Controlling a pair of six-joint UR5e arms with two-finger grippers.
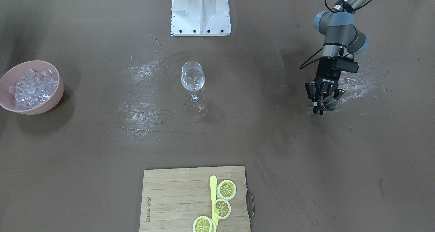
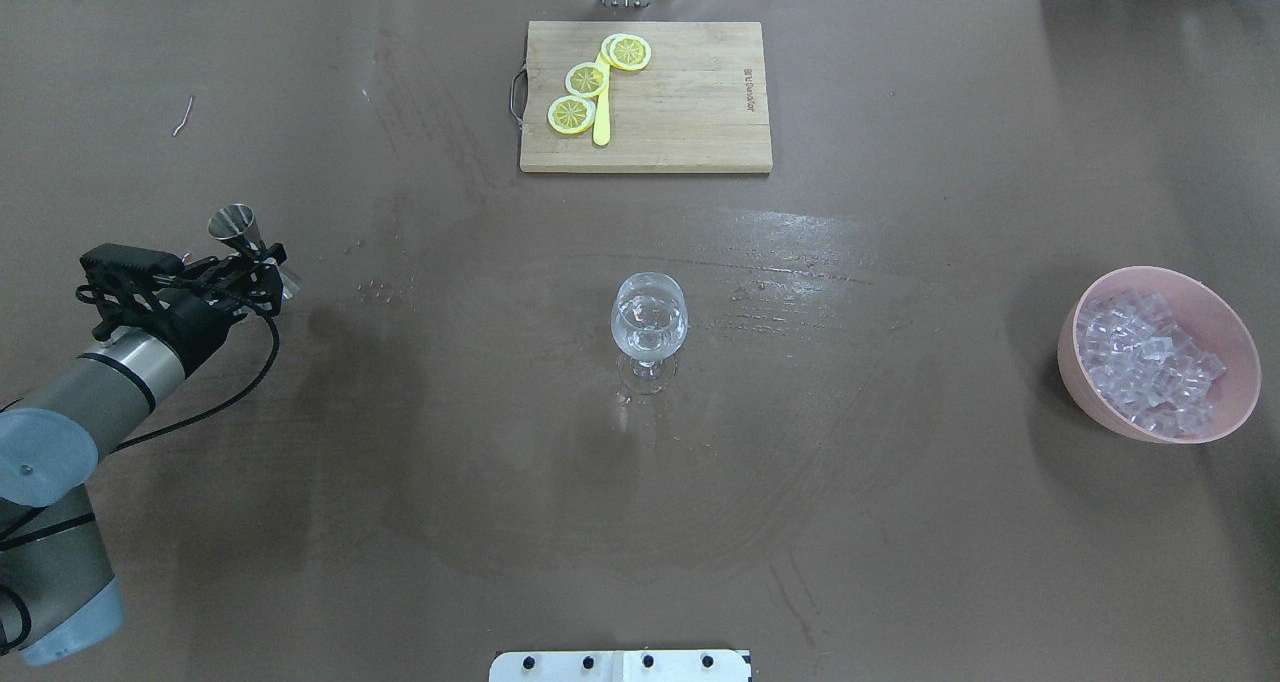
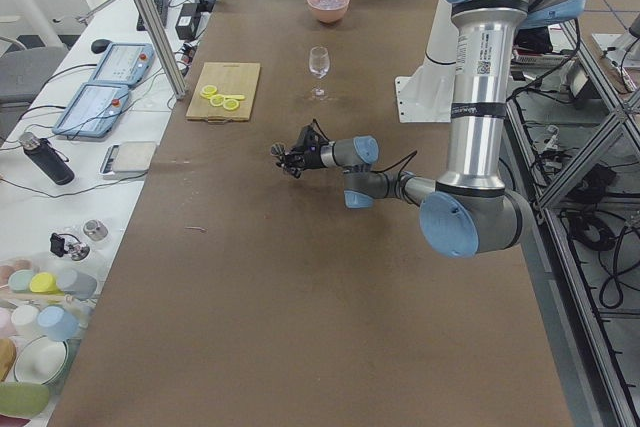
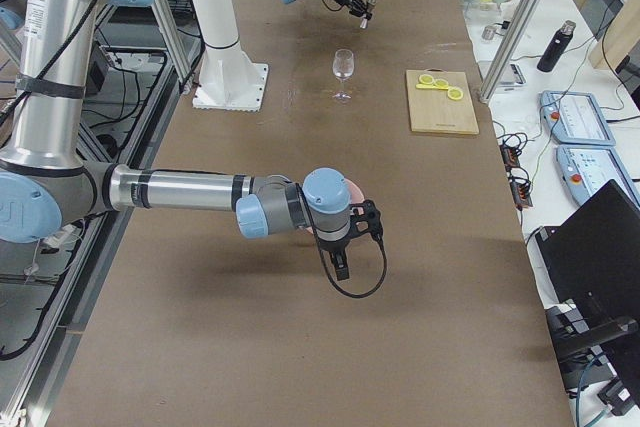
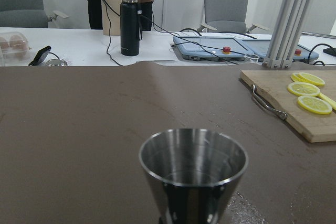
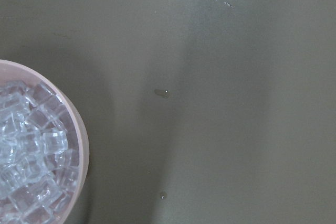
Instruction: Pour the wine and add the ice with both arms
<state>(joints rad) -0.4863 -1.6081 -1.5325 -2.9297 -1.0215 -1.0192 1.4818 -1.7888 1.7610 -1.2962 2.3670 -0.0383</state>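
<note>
A clear wine glass (image 2: 649, 322) stands upright mid-table with a little clear liquid in it; it also shows in the front view (image 1: 192, 77). A pink bowl (image 2: 1080, 362) of ice cubes (image 2: 1150, 362) sits at the table's right end. My left gripper (image 2: 255, 267) is far to the glass's left, shut on a steel jigger (image 2: 235, 224), which shows low in the left wrist view (image 5: 193, 177) with its mouth up. My right gripper (image 4: 343, 269) shows only in the two side views, above the table next to the bowl; I cannot tell if it is open. The right wrist view shows ice (image 6: 26, 145) and the bowl's rim (image 6: 83, 145).
A wooden cutting board (image 2: 690, 112) with lemon slices (image 2: 585, 79) and a yellow stick lies at the far edge. The white pedestal base (image 1: 200, 11) stands at the robot's side. Wet smears mark the table around the glass.
</note>
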